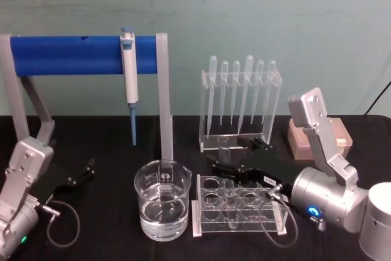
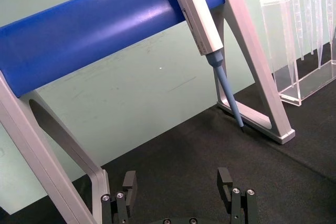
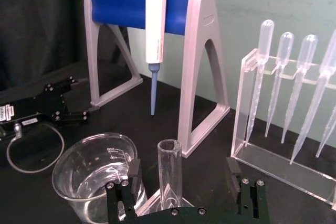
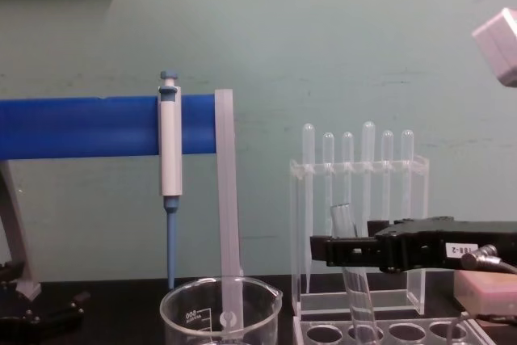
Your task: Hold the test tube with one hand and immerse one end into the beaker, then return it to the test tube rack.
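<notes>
A pale green wall [image 1: 256, 10] backs a black counter [image 1: 110, 145] set out for lab work. A blue-and-white pipettor [image 1: 129, 77] hangs from a blue bar at the rear, and thin pipettes [image 1: 238, 90] stand in their own clear holder. Both are behind the working area, out of the arms' way.

Near the front edge the beaker [image 1: 162, 206], partly filled with clear liquid, sits just beside the test tube rack [image 1: 241, 212]. Placed this way, the move between them would be a short sideways carry.

The test tube [image 3: 169, 177] stands in a rack hole with its open rim up, leaning slightly toward the robot's left, probably because the hole is wider than the tube.

The right claw [image 3: 184, 167] reaches in from the robot's right at the height of the tube's upper part. Its jaws are released and straddle the tube, one finger on each side, with a gap visible at both. Gripping high would leave the lower end free for dipping. Whether this is the moment before pickup or just after the return cannot be told.

The left claw [image 2: 177, 179] rests low on the counter at the far left, released and holding nothing. It is well apart from the glassware, which fits a one-handed job.
</notes>
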Controlling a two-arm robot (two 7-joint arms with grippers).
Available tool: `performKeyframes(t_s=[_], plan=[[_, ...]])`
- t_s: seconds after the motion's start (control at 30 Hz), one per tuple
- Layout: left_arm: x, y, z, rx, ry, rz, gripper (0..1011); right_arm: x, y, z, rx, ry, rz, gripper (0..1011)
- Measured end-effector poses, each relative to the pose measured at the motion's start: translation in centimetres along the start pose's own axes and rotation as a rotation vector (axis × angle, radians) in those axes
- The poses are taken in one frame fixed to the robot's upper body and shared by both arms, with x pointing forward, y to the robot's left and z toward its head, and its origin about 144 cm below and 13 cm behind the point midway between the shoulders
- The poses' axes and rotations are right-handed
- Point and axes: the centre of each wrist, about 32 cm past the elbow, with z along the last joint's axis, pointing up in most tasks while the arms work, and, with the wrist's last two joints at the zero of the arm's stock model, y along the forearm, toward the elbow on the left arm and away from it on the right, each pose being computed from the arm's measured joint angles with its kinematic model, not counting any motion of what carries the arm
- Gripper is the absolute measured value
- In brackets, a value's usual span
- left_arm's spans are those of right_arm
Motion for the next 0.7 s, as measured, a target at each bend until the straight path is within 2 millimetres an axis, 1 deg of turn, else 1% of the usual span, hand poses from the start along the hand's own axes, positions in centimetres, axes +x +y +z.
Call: performKeyframes(t_s=[0.23, 0.33, 0.57, 0.6, 0.67, 0.7], plan=[[0.00, 0.00, 0.00, 0.000, 0.000, 0.000, 1000, 0.36, 0.40, 0.53, -0.041, -0.012, 0.031, 1004], [0.00, 0.00, 0.00, 0.000, 0.000, 0.000, 1000, 0.36, 0.50, 0.50, -0.046, -0.018, 0.032, 947], [0.00, 0.00, 0.00, 0.000, 0.000, 0.000, 1000, 0.26, 0.71, 0.34, -0.051, -0.026, 0.028, 769], [0.00, 0.00, 0.00, 0.000, 0.000, 0.000, 1000, 0.23, 0.74, 0.31, -0.052, -0.027, 0.027, 713], [0.00, 0.00, 0.00, 0.000, 0.000, 0.000, 1000, 0.20, 0.77, 0.31, -0.052, -0.029, 0.027, 681], [0.00, 0.00, 0.00, 0.000, 0.000, 0.000, 1000, 0.18, 0.78, 0.30, -0.052, -0.029, 0.027, 633]])
